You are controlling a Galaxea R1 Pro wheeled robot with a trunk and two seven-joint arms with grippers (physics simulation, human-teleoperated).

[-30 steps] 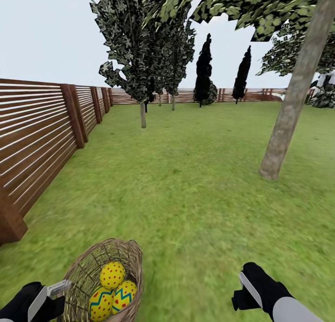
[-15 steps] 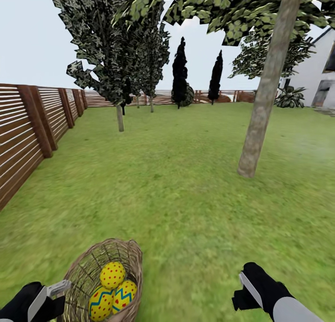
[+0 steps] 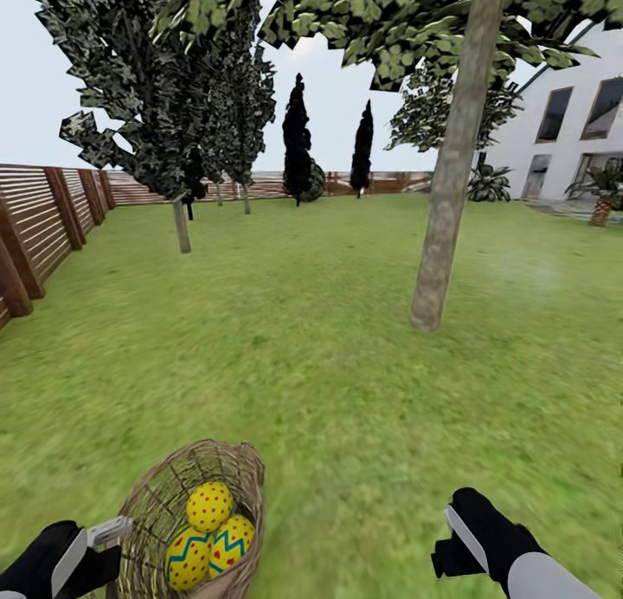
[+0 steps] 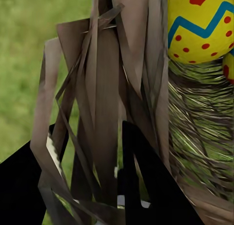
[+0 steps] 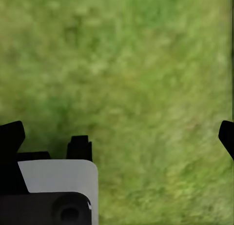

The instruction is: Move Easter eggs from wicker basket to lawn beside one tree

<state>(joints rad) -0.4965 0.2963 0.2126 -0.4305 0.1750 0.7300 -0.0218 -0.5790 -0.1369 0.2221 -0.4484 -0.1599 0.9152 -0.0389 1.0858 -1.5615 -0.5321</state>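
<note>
The left end effector point(image 3: 108, 530) is clamped on the rim of the wicker basket point(image 3: 156, 504), with strands of weave between its dark fingers point(image 4: 146, 181) in the left wrist view. The basket hangs low at the left of the head view, tilted, above the lawn point(image 3: 329, 391). All three Easter eggs point(image 3: 208, 534) lie together inside it, touching one another. The right end effector point(image 5: 122, 132) is spread wide and empty over bare grass. A tree point(image 3: 446, 192) with a grey-brown trunk stands ahead and to the right, well apart from the basket. A wooden fence point(image 3: 43, 222) runs along the left, and a white house point(image 3: 567, 140) stands at the far right.
</note>
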